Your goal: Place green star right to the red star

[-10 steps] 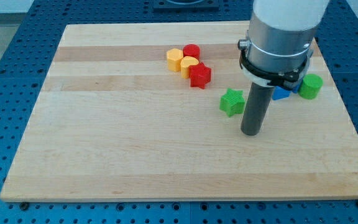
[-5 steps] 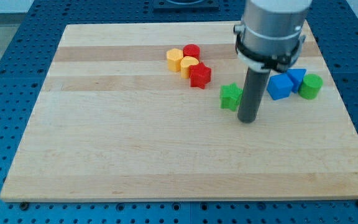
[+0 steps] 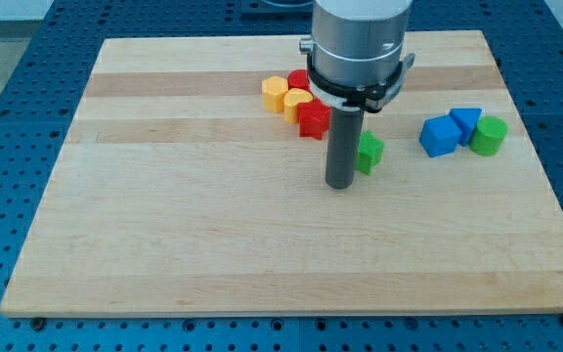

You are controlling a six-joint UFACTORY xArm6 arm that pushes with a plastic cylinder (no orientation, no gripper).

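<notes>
- On the pale wooden board (image 3: 213,244), over a blue pegboard table (image 3: 8,98), my tip (image 3: 339,185) rests; we carry no fingers
- green star (image 3: 368,152) touches the rod's right; red star (image 3: 313,120) lies just far-left

I can read no text, label, brand, number or sign anywhere on my feed of this scene.

The rod (image 3: 341,147) covers the left part of the green star (image 3: 368,151) (only its right side shows). The arm's grey body (image 3: 355,44) is cut off by the view's top and hides part of the red cylinder (image 3: 298,78).
</notes>
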